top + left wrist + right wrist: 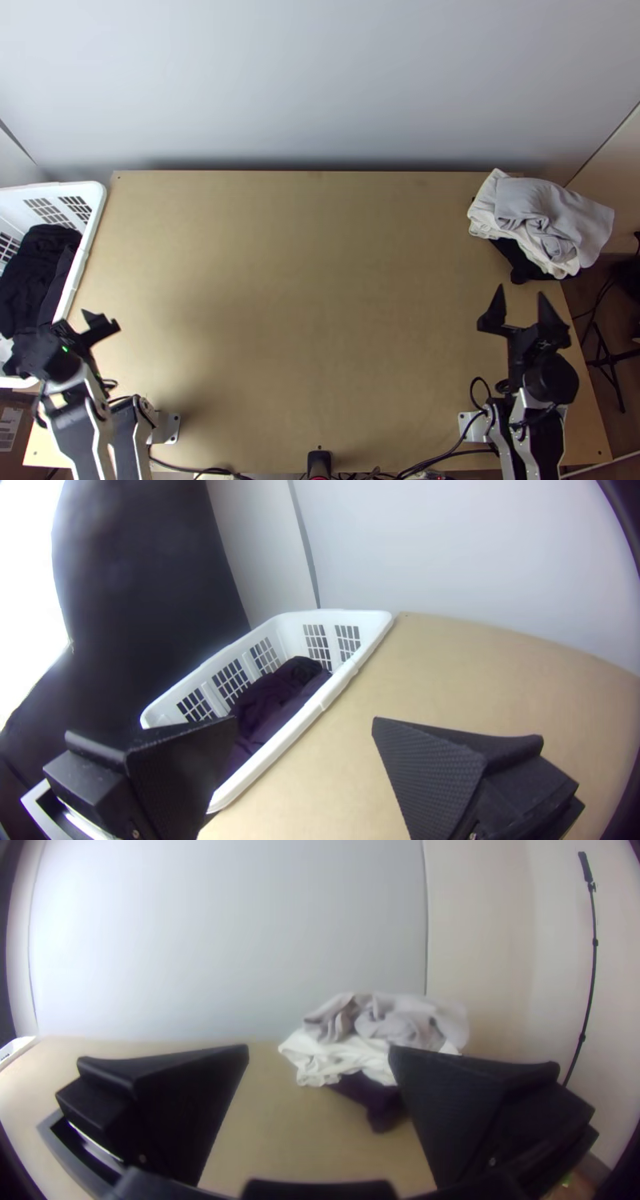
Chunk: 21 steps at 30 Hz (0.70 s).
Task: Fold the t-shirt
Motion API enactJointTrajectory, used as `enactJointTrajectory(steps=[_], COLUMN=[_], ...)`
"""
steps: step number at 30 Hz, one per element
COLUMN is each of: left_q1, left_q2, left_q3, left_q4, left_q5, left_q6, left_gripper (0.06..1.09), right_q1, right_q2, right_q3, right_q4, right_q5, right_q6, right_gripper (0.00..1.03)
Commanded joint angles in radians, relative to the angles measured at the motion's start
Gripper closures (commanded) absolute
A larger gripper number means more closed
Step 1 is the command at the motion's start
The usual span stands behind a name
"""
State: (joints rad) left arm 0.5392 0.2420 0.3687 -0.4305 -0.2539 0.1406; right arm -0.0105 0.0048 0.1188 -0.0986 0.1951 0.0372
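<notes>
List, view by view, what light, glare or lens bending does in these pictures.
Top view: soft shadow on the table near the left arm, dark band low on the wall; left wrist view: white glare in one corner, table's far edge bowed; right wrist view: bright wall, dark corners.

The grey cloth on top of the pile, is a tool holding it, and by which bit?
Nothing is held: the left tool and right tool are both open and empty.

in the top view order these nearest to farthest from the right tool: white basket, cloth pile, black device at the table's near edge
1. cloth pile, right side, just beyond the right tool
2. black device, near edge, middle
3. white basket, far left
</notes>
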Motion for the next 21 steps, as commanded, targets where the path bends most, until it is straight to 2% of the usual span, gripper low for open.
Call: enactJointTrajectory(steps=[1,6,10,12,15,17,21], left_q1=[-0.044,-0.056,-0.058,-0.067,-0.045,0.004,0.067], left_q2=[0.355,0.596,0.635,0.675,0.790,0.882,1.048], left_q3=[0.240,0.541,0.693,0.742,0.825,0.880,0.970], left_q4=[-0.031,-0.151,-0.172,-0.185,-0.254,-0.301,-0.335], left_q5=[-0.016,-0.012,-0.007,-0.008,-0.008,-0.008,-0.008], left_q6=[-0.070,-0.257,-0.360,-0.351,-0.272,-0.207,-0.174], left_gripper=[0.10,0.10,0.10,0.11,0.11,0.11,0.11], right_q1=[0.004,0.026,0.058,0.057,0.060,0.058,0.121], right_q2=[0.093,0.261,0.399,0.500,0.673,0.699,0.713], right_q3=[0.073,0.262,0.452,0.579,0.762,0.815,0.878], right_q4=[0.131,-0.035,-0.210,-0.348,-0.595,-0.636,-0.650], right_q5=[0.040,0.038,0.040,0.047,0.046,0.046,0.049], right_q6=[-0.097,-0.095,0.012,0.044,0.079,0.081,0.122], right_gripper=[0.05,0.05,0.05,0.05,0.04,0.05,0.04])
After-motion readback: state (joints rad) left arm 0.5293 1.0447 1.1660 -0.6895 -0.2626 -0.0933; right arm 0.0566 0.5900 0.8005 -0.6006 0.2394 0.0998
